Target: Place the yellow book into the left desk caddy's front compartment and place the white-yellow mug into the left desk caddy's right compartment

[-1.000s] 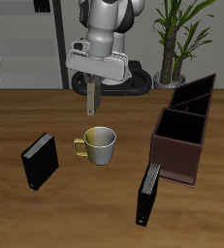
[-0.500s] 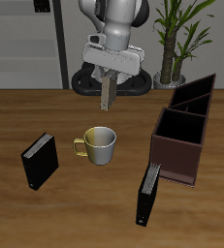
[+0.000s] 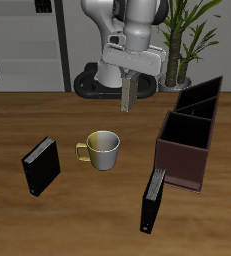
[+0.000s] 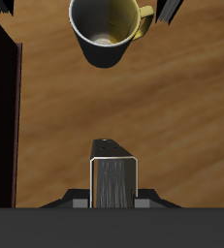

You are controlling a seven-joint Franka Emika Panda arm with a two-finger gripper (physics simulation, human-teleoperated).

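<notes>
The tool [image 3: 128,97] hangs above the surface [image 3: 17,125], closed on the yellow book [image 3: 128,94], which stands upright between its fingers. The white-yellow mug [image 3: 102,149] stands on the surface, nearer the front edge, apart from the left desk caddy [image 3: 187,140] and 2 black books [image 3: 41,165].

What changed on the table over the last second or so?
The gripper, carrying the small book in its jaws, swung sideways from above the mug toward the dark caddy and rose slightly. The mug, both black books and the caddy stayed put.
</notes>
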